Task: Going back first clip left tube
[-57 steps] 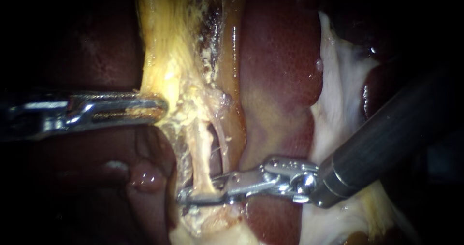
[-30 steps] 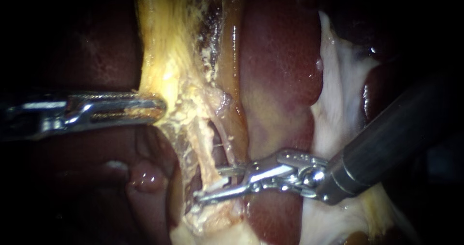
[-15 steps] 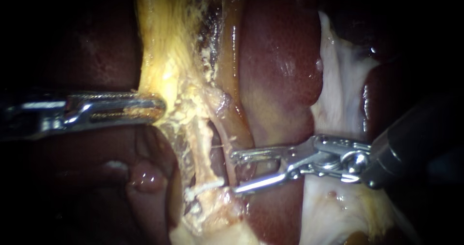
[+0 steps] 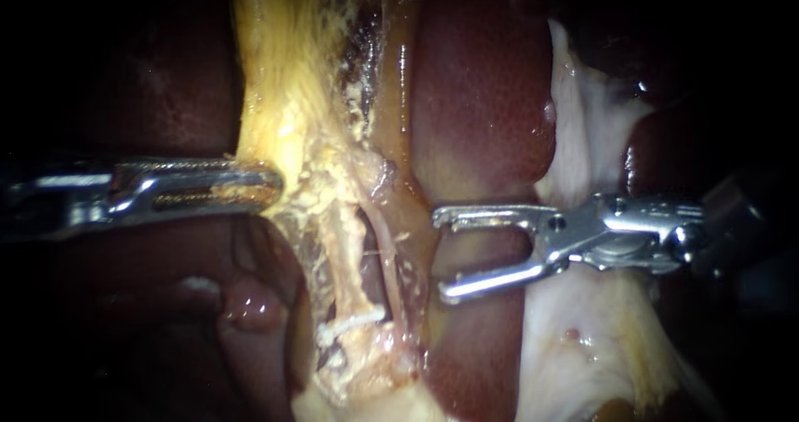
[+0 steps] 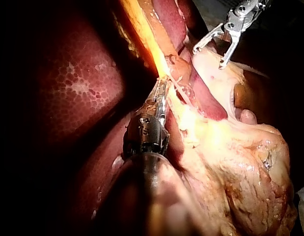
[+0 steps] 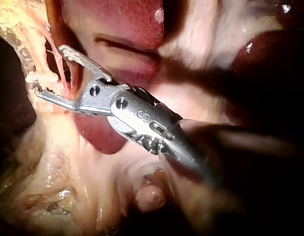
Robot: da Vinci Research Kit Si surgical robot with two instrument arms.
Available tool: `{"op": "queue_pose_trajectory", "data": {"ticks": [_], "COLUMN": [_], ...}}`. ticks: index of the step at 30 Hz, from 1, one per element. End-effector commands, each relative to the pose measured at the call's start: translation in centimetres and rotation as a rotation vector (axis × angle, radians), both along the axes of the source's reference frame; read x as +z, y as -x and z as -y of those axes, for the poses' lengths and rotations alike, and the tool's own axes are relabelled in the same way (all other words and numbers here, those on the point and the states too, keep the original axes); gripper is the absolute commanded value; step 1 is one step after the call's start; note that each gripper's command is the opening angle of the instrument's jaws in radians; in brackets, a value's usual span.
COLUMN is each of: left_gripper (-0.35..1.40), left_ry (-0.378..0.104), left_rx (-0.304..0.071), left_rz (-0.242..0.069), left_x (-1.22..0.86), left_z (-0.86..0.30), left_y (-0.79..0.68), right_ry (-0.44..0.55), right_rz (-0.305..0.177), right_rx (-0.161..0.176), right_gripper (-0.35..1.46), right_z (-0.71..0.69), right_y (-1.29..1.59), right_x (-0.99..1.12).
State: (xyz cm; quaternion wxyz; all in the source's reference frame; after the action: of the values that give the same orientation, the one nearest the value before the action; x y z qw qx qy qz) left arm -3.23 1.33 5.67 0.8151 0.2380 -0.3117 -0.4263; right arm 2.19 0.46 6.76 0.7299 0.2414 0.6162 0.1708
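Observation:
A pale left tube (image 4: pixel 348 260) runs down from the yellow gallbladder tissue (image 4: pixel 283 81), with a thinner tube (image 4: pixel 385 243) just to its right. A white clip (image 4: pixel 353 320) sits across the left tube low down; it also shows as the clip (image 6: pixel 40 77) in the right wrist view. My right instrument (image 4: pixel 441 255) stands open to the right of both tubes, holding nothing, over the liver (image 4: pixel 483 97). The right instrument (image 6: pixel 50 71) has its jaw tips well away from the clip. My left instrument (image 4: pixel 268 185) is shut on the gallbladder's yellow edge, and the left instrument (image 5: pixel 160 93) grips it the same way in its wrist view.
Dark red liver (image 5: pixel 78 83) lies beside the left instrument's shaft. Whitish fatty tissue (image 4: pixel 583 355) spreads under the right instrument (image 5: pixel 209 58). A small pink nodule (image 4: pixel 250 305) sits left of the clipped tube.
My right instrument's jaws opened and drew back to the right off the left tube, leaving the white clip on it. The left instrument has held still.

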Motion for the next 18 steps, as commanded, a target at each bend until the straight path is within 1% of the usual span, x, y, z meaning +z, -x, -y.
{"op": "queue_pose_trajectory", "data": {"ticks": [1,6,9,11,12,13,15,18], "left_gripper": [-0.18,-0.18,-0.18,-0.18,-0.18,-0.18,-0.18,-0.18], "left_ry": [0.001,0.007,0.008,0.012,0.008,0.005,-0.005,-0.014], "left_rx": [0.000,-0.002,0.002,0.011,0.009,0.016,0.016,0.026], "left_rz": [-0.001,-0.003,0.001,0.010,0.012,0.011,0.006,0.003], "left_x": [0.01,0.11,0.25,0.38,0.44,0.54,0.68,0.87], "left_z": [0.01,0.06,0.12,0.18,0.20,0.23,0.27,0.29], "left_y": [0.01,0.04,0.09,0.13,0.15,0.18,0.21,0.25], "right_ry": [0.004,0.014,0.015,0.015,0.015,0.015,0.014,0.014], "right_rz": [-0.003,-0.007,-0.005,-0.005,-0.005,-0.005,-0.007,-0.007], "right_rx": [0.001,0.001,0.003,0.003,0.003,0.003,0.001,0.001], "right_gripper": [0.60,0.60,0.60,0.60,0.60,0.60,0.60,0.60], "right_z": [-0.02,-0.03,-0.03,-0.03,-0.03,-0.03,-0.03,-0.03], "right_y": [0.02,0.04,0.04,0.04,0.04,0.04,0.04,0.04], "right_x": [-0.01,-0.03,-0.02,-0.02,-0.02,-0.02,-0.02,-0.02]}}
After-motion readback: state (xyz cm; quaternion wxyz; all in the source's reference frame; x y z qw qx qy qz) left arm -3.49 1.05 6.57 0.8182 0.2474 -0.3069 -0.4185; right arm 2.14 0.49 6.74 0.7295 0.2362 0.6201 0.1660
